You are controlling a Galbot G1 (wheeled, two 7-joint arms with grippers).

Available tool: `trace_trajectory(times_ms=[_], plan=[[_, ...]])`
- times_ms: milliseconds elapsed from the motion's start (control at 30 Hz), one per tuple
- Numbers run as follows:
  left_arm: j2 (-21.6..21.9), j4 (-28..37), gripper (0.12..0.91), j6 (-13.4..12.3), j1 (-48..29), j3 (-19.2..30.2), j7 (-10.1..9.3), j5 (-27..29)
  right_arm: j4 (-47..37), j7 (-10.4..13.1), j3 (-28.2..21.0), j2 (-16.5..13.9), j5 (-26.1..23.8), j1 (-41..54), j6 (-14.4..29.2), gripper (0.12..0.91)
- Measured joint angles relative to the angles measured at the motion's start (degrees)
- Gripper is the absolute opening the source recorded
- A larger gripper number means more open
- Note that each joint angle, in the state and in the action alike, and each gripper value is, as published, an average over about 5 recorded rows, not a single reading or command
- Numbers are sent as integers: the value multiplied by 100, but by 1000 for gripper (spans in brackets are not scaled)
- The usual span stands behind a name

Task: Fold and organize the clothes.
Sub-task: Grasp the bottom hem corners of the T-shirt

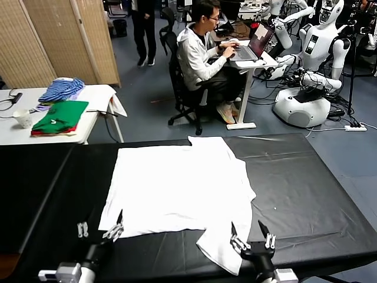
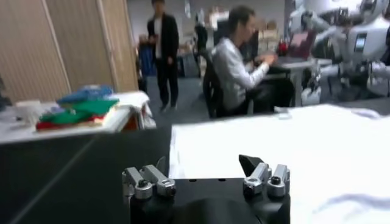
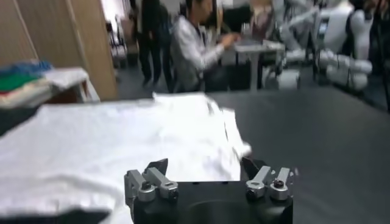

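White T-shirt [image 1: 177,188]: lay flat, plain side up, on black table [image 1: 306,188]; print hidden. Left gripper [image 1: 100,230] and right gripper [image 1: 253,237]: near edge, jaws wide, holding nothing; arms cut off.

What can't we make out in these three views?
- T-shirt: only a plain white side shows; the underside is against the table.
- Left gripper, right gripper: both open, but the arms are cut off by the head view's bottom edge.
- Near shirt edge: hidden behind the gripper bodies in both wrist views.
- Side-table clothes: too small in the head view, blurred in the wrist views.
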Motion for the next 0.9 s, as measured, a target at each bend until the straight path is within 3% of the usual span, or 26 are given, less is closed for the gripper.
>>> trace_trajectory(times_ms=[433, 900], plan=[[3, 1, 907, 167, 3, 21, 31, -63, 176, 498, -80, 58, 494, -86, -647, 907], [1, -45, 907, 248, 2, 30, 108, -81, 211, 752, -195, 70, 500, -108, -1006, 907]])
